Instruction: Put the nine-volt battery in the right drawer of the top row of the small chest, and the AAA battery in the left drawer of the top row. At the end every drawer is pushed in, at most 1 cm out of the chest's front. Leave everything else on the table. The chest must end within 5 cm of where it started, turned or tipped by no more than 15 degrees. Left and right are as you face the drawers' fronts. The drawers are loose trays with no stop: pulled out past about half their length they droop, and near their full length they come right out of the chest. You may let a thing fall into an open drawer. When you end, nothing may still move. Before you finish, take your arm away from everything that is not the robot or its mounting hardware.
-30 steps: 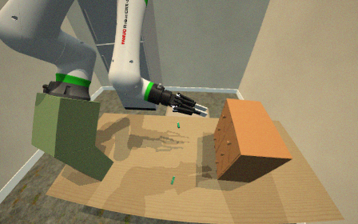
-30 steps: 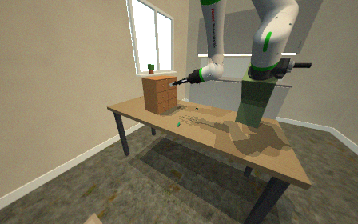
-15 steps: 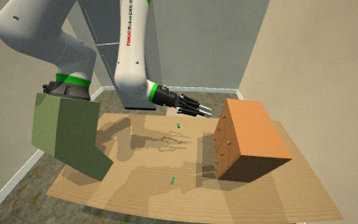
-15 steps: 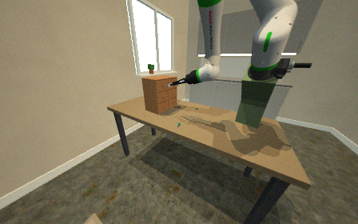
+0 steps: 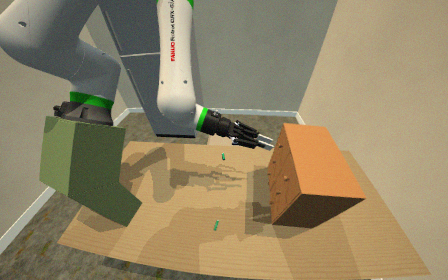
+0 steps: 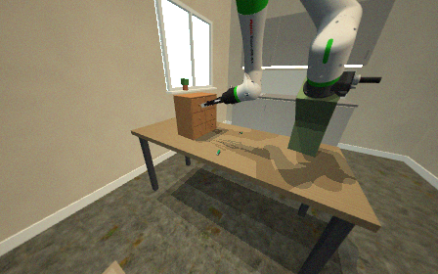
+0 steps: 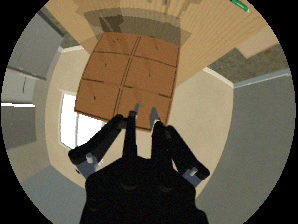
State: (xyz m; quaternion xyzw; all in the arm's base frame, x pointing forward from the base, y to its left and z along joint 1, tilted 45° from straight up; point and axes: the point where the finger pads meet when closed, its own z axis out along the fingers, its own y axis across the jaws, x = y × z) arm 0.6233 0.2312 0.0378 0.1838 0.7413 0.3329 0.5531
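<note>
Apparently | top-left drawer (image 5: 281, 140) (image 6: 197, 106) (image 7: 165, 103) lay straight beyond fingertips | gripper (image 5: 269, 143) (image 6: 204, 105) (image 7: 144, 110) slightly parted, empty | knob contact unclear

Fingers (image 5: 270, 143) (image 6: 203, 105) moved toward 3–4 o'clock in top view, now nearer the chest of drawers (image 5: 325, 160) (image 6: 186, 114) (image 7: 127, 82). White forearm (image 5: 176, 75) (image 6: 252, 49) shifted likewise; finger shadow on counter (image 5: 165, 250) (image 6: 274, 171) slid toward 3.
</note>
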